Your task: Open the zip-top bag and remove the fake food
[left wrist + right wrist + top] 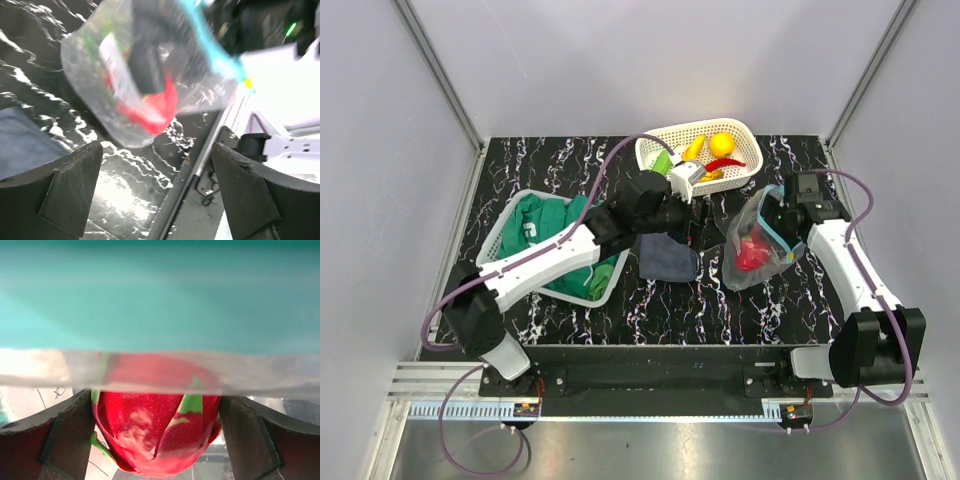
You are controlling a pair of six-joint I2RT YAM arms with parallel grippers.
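Note:
The zip-top bag (757, 238) lies right of centre, its teal zip strip (776, 232) facing my right gripper (772, 218). In the right wrist view the strip (160, 295) fills the top. My right gripper (156, 405) is inside the mouth, and its fingers (65, 435) press both sides of the red-pink round fruit (150, 430). My left gripper (703, 222) is open and empty, just left of the bag (145, 75). The banana (694, 148), yellow-orange piece (722, 143), red chili (725, 163) and green vegetable (663, 162) lie in a white basket (750, 135).
A dark blue folded cloth (668, 258) lies under my left wrist and shows in the left wrist view (25, 140). A white basket (498, 248) of green clothing (550, 225) stands at the left. The table's front rail (200, 170) shows past my left gripper.

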